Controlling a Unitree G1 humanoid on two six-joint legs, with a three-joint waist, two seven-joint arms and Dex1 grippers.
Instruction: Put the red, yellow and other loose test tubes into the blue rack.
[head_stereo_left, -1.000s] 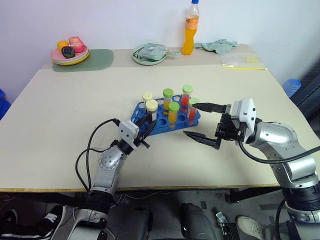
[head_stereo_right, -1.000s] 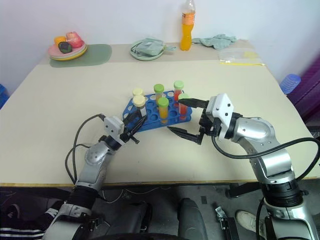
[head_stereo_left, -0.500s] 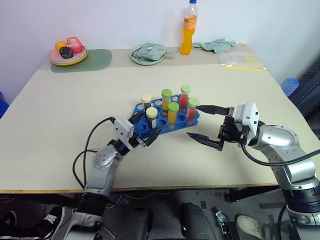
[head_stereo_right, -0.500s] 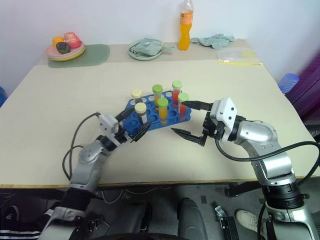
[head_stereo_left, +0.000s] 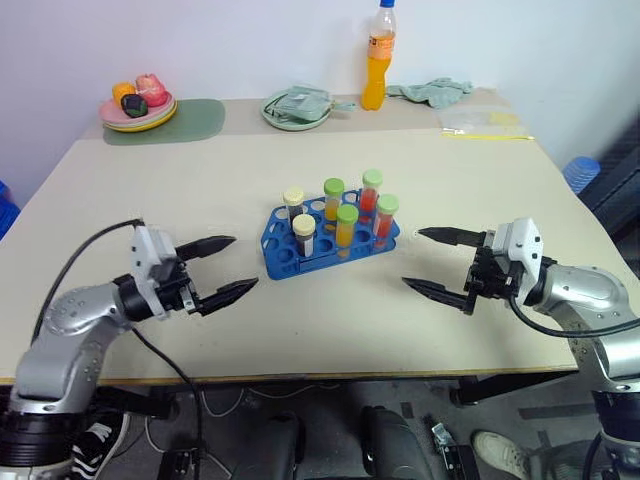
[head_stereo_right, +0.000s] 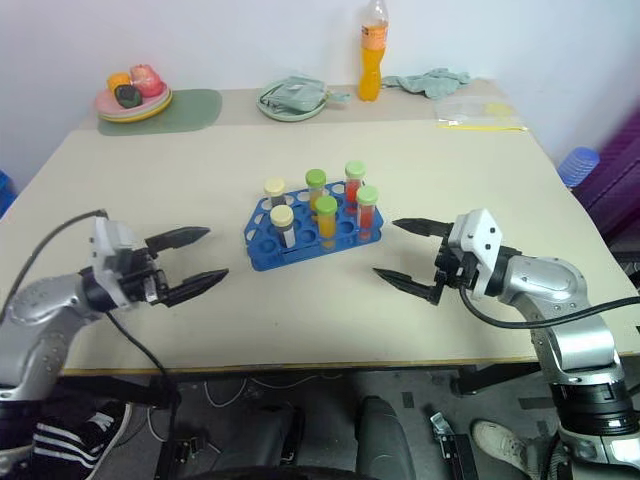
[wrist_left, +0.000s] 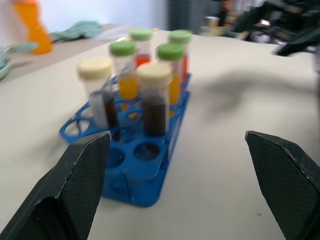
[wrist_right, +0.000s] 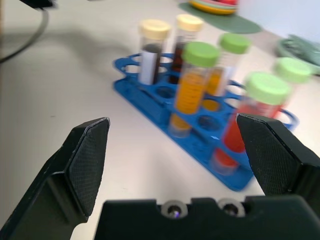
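The blue rack stands at the table's middle with several test tubes upright in it: cream-capped dark ones on its left side, green-capped yellow-orange ones in the middle, green-capped red ones on its right. No tube lies loose on the table. My left gripper hovers open and empty to the left of the rack, well apart from it. On the other side, my right gripper is open and empty too, pointing at the rack. The left wrist view shows the rack between its wide-apart fingers.
Along the back edge stand a tall orange drink bottle, a plate of colourful items on a green mat, a green plate, a crumpled cloth and a plastic bag. Bare tabletop surrounds the rack.
My left gripper opened, left a cream-capped tube standing in the rack's front left, and drew back to the left. My right gripper stayed open and pulled slightly right.
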